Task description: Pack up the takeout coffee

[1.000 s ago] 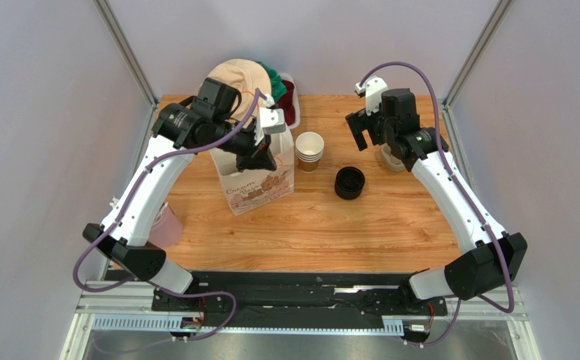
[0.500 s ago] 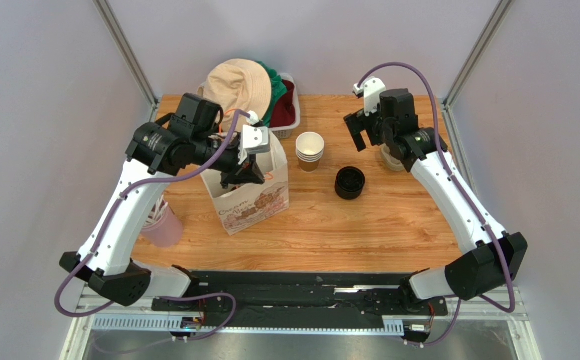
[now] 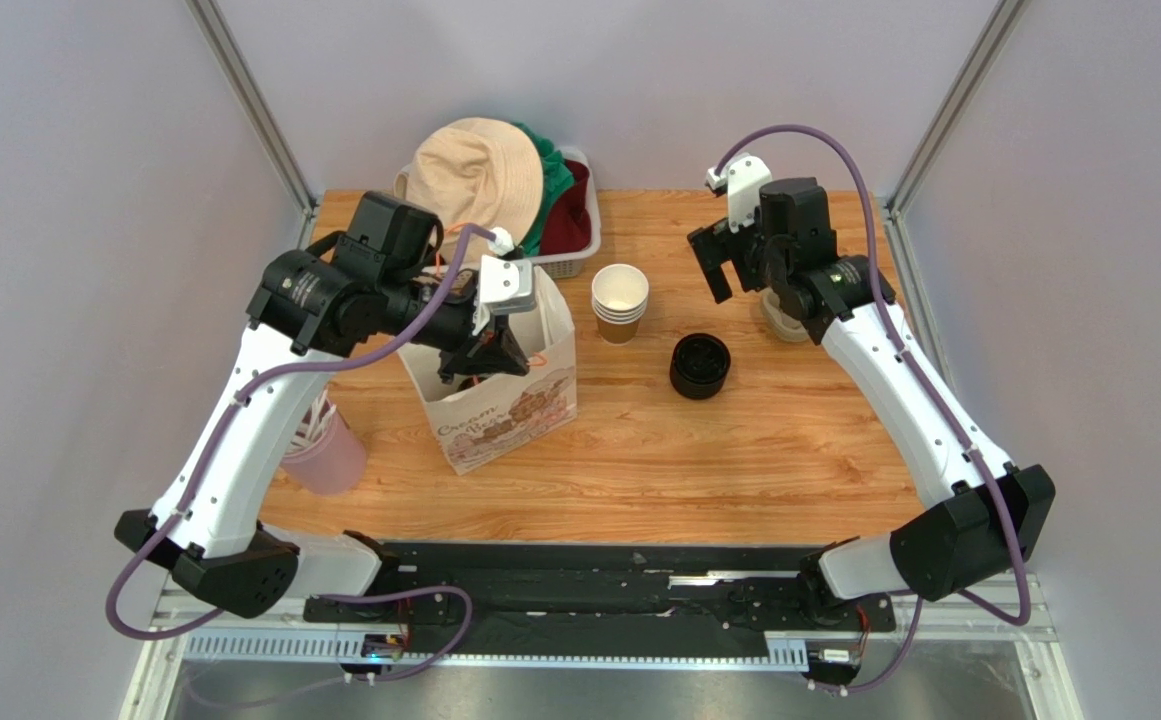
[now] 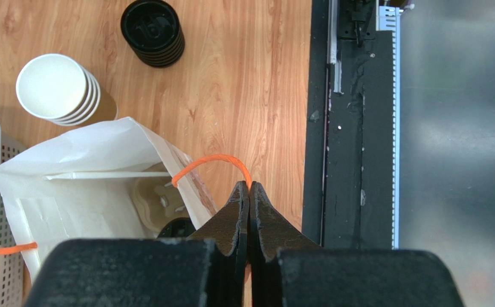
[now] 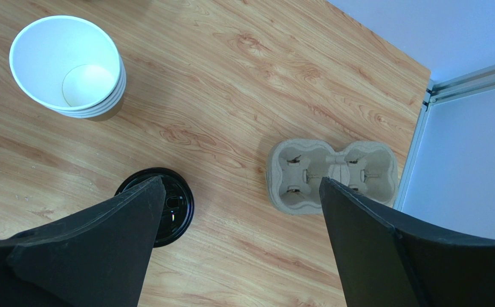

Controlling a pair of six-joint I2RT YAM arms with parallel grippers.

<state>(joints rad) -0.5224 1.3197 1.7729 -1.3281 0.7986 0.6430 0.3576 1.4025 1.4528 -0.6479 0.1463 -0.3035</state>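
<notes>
A white paper bag (image 3: 508,402) with printed sides stands open at mid-left of the table. My left gripper (image 3: 493,342) hangs over its near edge, shut on the bag's orange handle (image 4: 210,160); the handle loop runs into the closed tips (image 4: 250,187). Low inside the bag (image 4: 83,153) sits a pulp carrier (image 4: 157,199) with a black round lid (image 4: 177,228) beside it, which looks like the takeout coffee; its cup sides are hidden. My right gripper (image 3: 721,255) hovers open over bare wood (image 5: 240,182) at back right, holding nothing.
A stack of lidless paper cups (image 3: 619,296) stands right of the bag, a stack of black lids (image 3: 699,365) nearer. A pulp carrier (image 5: 333,173) lies by the right edge. A basket (image 3: 589,225) with a tan hat (image 3: 481,173) sits behind. A pink cup (image 3: 328,453) is front left.
My left arm has drawn left and toward the near side, keeping hold of the handle, and the bag has shifted slightly left with it. The right arm has stayed put.
</notes>
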